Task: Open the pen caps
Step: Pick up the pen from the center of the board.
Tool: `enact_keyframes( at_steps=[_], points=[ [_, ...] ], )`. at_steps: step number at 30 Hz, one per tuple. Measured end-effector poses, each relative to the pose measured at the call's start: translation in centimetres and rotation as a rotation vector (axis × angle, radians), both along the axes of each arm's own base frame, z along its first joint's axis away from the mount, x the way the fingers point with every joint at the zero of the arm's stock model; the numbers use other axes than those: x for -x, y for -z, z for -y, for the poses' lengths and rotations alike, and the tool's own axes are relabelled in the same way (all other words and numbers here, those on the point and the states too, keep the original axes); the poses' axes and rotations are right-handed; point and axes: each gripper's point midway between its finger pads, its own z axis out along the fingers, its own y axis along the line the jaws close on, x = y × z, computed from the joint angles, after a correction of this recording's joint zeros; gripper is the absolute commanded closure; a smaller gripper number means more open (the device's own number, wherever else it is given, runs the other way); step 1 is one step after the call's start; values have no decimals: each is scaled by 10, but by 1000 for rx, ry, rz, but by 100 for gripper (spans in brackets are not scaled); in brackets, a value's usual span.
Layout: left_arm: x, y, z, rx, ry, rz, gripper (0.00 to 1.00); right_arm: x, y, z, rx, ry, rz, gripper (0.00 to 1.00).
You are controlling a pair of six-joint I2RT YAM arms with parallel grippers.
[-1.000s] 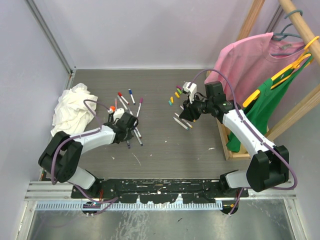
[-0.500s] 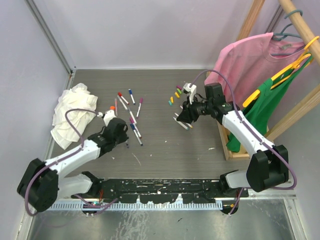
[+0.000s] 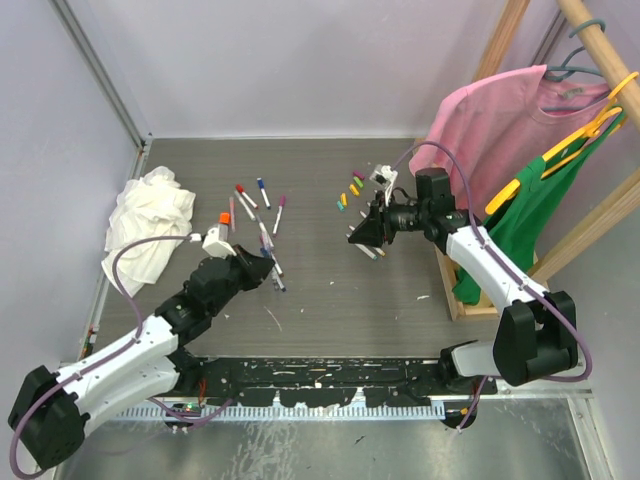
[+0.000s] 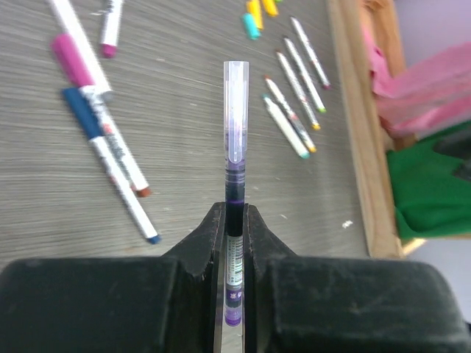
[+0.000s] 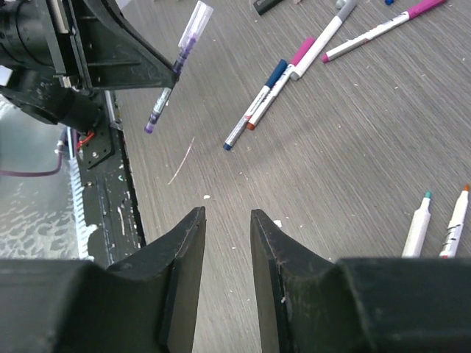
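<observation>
My left gripper [image 3: 258,266] is shut on a purple pen [image 4: 235,191] and holds it above the table. The pen's clear purple-tinted cap [image 4: 235,110] is still on and points toward the back of the table. In the right wrist view the same pen [image 5: 175,65] sticks out of the left gripper [image 5: 158,73]. My right gripper [image 3: 358,236] is open and empty [image 5: 227,215], hovering over the table and facing the left gripper. Loose pen caps [image 3: 352,187] lie in a small heap at the back. Several uncapped pens [image 3: 366,246] lie beside the right gripper. Capped pens [image 3: 257,205] lie left of centre.
A white cloth rag [image 3: 145,225] lies at the left edge. A wooden rack [image 3: 445,280] with a pink shirt [image 3: 500,110] and a green shirt [image 3: 525,215] stands along the right side. More pens [image 5: 268,92] lie between the two grippers.
My left arm has lifted the purple pen off the pile. My right gripper has shifted a little left toward it.
</observation>
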Motion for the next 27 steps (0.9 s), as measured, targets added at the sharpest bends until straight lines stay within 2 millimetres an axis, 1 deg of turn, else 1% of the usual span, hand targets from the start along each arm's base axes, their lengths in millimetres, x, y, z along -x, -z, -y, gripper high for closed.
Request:
enact_keyframes(
  at_steps=[5,10,17,24,27],
  points=[
    [9,-20,38,71,108,76,100,5,-4,-1,-51,-17,-21,60],
    [13,-28,65,113,168,121,100,11,-8,-4,-99,-37,-20,60],
    [2,-30,83,151,174,147,100,14,-6,-7,-138,-49,-35,57],
    [-9,-51,97,227,169,193,100,20,-3,-9,-188,-58,-48,51],
    [-13,-57,102,258,167,205,100,20,-2,-10,-206,-55,-52,48]
  ],
)
